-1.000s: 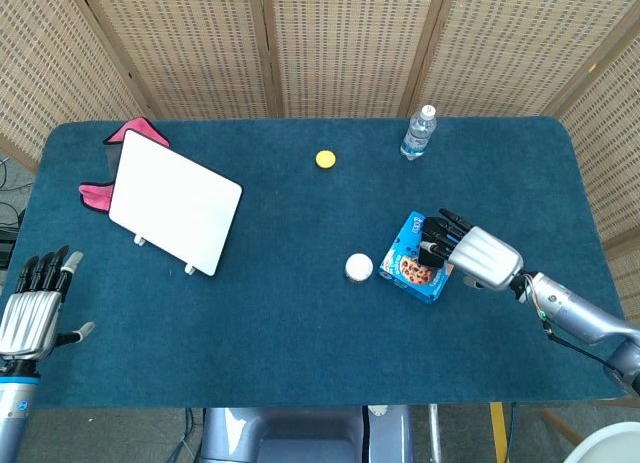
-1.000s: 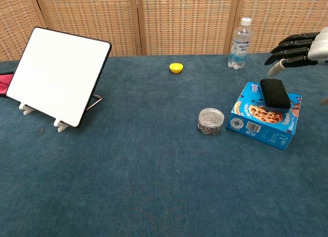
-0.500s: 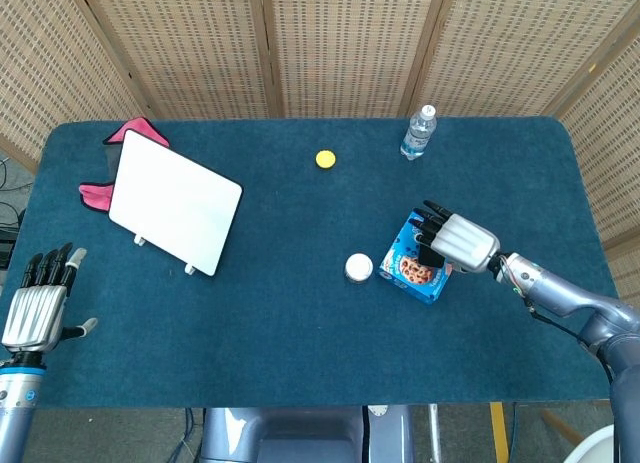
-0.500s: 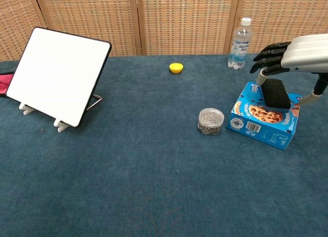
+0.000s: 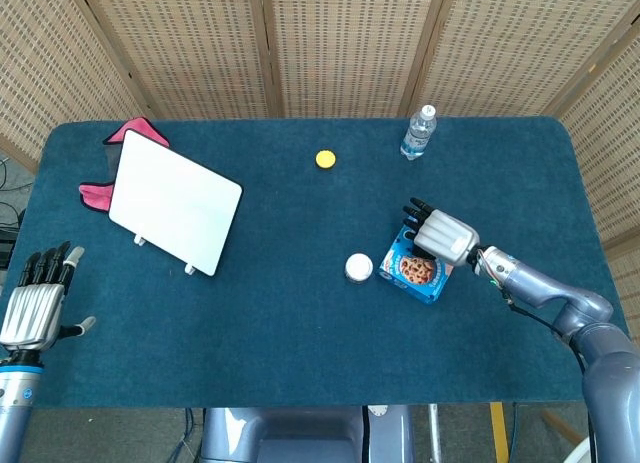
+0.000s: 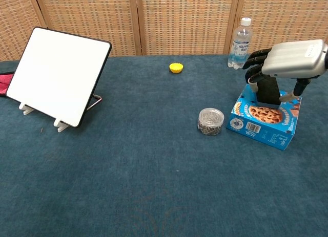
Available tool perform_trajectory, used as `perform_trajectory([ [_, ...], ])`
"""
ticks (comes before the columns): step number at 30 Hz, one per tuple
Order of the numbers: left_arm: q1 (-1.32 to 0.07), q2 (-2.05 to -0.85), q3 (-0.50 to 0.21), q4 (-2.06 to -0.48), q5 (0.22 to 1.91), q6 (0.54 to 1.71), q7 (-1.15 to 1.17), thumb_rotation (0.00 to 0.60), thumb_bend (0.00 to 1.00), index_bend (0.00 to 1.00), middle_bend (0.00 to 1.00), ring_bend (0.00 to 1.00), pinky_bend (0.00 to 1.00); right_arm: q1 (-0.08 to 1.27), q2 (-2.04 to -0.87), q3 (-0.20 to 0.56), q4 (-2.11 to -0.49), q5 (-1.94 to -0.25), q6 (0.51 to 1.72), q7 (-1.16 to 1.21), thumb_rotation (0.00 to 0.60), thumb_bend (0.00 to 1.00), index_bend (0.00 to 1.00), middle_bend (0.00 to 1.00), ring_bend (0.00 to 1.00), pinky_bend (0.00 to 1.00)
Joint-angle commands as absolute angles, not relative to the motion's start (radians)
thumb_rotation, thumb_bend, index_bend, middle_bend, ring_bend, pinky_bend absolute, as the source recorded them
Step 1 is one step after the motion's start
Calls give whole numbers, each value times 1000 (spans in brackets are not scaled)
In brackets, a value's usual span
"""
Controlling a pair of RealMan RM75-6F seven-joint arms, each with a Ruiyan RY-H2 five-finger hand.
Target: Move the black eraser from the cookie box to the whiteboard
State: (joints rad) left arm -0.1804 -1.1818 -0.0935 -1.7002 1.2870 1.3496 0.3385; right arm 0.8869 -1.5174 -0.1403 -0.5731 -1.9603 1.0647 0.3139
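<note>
carefully, the right hand (image 6: 287,63), fingers apart over the black felt eraser (image 6: 267,91) on the blue cardboard cookie box (image 6: 264,120), should clamp it squarely before lifting.

Open cloth lies between the cookie box (image 6: 264,119) and whiteboard (image 6: 57,75); a small jar (image 6: 211,121) stands beside the box.

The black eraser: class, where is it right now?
The black eraser lies on top of the cookie box at the table's right side, under the right hand, just right of the small round container.
</note>
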Motion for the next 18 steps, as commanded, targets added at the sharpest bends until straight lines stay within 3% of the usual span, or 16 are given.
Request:
perform_trajectory([
  [1,-181,-1181,-92,-1700,1284,1348,336,600,0,0,0,0,0,888,-1529,-149,-563,-1952,1067,312,600,111,449,373,216,183],
  [8,-184,-1179,-90,-1701,1281,1347,333,600,0,0,0,0,0,884,-1563,-156,-515,-1930,1109,327,600,385,572,536,372,428],
  [13,-185,-1178,-88,-1703,1281,1349,330,600,0,0,0,0,0,876,-1571,-156,-495,-1916,1163,338,600,462,615,574,408,485],
  [18,-186,-1176,-85,-1704,1281,1347,330,600,0,0,0,0,0,871,-1564,-154,-501,-1904,1196,342,600,466,619,578,408,487],
])
